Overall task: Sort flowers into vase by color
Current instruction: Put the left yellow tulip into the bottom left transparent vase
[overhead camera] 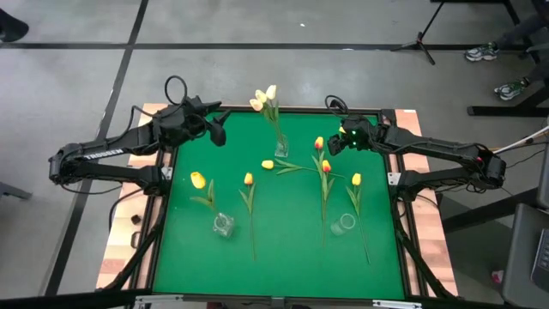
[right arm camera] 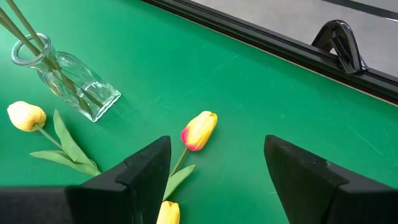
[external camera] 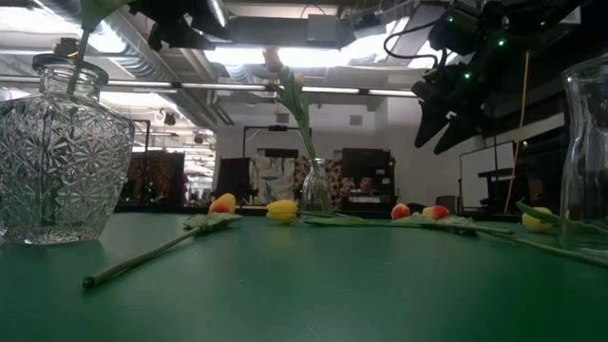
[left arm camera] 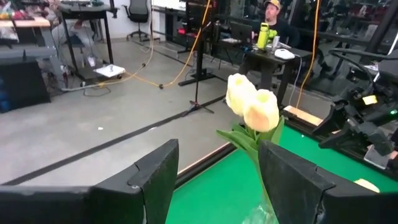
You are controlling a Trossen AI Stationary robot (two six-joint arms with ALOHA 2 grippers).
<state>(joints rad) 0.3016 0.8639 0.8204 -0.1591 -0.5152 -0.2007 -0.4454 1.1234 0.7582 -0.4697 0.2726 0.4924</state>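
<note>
The right gripper (right arm camera: 214,171) is hovering with fingers spread wide, an orange-red tulip (right arm camera: 199,130) lying on the green mat (overhead camera: 283,240) just ahead between them. I judge it should be descending onto the stem behind the head, clear of the neighbouring yellow tulip (right arm camera: 26,116). The left gripper (left arm camera: 217,180) is waiting open near the white tulips (left arm camera: 252,109) in the vase (overhead camera: 280,148); the mat's far edge is lying close beyond the fingers.

In the low view, the right vase (external camera: 587,161) is cut off at the edge.

Matt green felt-like table cover (overhead camera: 283,249), clear cut-glass vase (external camera: 59,161), wooden table edge (overhead camera: 120,245)
</note>
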